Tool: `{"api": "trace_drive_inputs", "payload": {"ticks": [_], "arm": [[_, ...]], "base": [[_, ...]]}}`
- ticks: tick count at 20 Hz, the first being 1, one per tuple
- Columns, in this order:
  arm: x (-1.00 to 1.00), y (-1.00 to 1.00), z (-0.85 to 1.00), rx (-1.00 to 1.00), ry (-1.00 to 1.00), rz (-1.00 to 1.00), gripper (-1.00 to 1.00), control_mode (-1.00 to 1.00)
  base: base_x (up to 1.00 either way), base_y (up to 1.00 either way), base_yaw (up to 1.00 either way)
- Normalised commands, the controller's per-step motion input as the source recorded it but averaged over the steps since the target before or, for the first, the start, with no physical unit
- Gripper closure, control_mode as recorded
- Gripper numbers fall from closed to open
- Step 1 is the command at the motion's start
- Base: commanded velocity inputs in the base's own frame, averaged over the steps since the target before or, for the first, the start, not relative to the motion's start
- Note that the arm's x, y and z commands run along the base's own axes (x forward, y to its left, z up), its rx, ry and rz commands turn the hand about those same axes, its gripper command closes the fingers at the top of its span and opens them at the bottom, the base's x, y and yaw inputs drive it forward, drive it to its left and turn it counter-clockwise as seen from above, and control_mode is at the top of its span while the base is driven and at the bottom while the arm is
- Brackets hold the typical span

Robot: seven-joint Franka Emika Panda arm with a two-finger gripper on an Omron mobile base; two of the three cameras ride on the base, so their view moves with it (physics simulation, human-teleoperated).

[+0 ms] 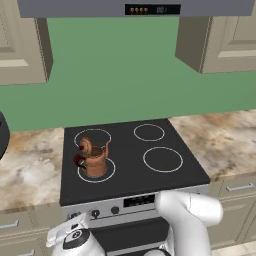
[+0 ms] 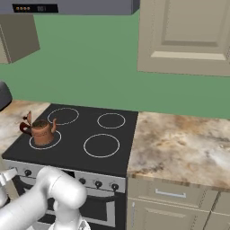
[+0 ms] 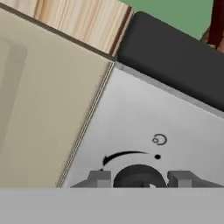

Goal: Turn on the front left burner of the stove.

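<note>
The stove (image 1: 130, 150) (image 2: 90, 130) has a black glass top with four white rings. Its front left burner (image 1: 111, 173) (image 2: 55, 143) is black, and a copper kettle (image 1: 94, 157) (image 2: 41, 130) stands on it. My gripper (image 1: 74, 222) (image 3: 139, 178) is low at the left end of the silver control panel (image 1: 150, 202) (image 3: 144, 118). In the hand view a round black knob (image 3: 139, 174) sits between the two fingertips (image 3: 99, 178), which close against its sides. Other knobs (image 1: 95, 213) line the panel to the right.
A beige cabinet front (image 3: 39, 100) borders the panel on the left in the hand view. Marble counters (image 1: 30, 170) (image 2: 179, 148) flank the stove. Wall cabinets (image 2: 184, 36) and a range hood (image 1: 140, 7) hang above. My white arm (image 1: 190, 215) crosses in front of the oven door.
</note>
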Motion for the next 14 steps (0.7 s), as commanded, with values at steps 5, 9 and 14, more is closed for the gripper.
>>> {"api": "trace_drive_inputs", "payload": {"ticks": [5,9,14], "arm": [[-0.95,0.0,-1.0,-0.44,0.0,0.32,1.0,-1.0],[-0.76,0.08,-0.84,-0.03,-0.12,0.14,1.0,-1.0],[-0.37,0.53,-0.99,-0.08,-0.05,0.14,1.0,-1.0]], "base": [[0.0,0.0,0.0],[0.0,0.0,0.0],[0.0,0.0,0.0]]}}
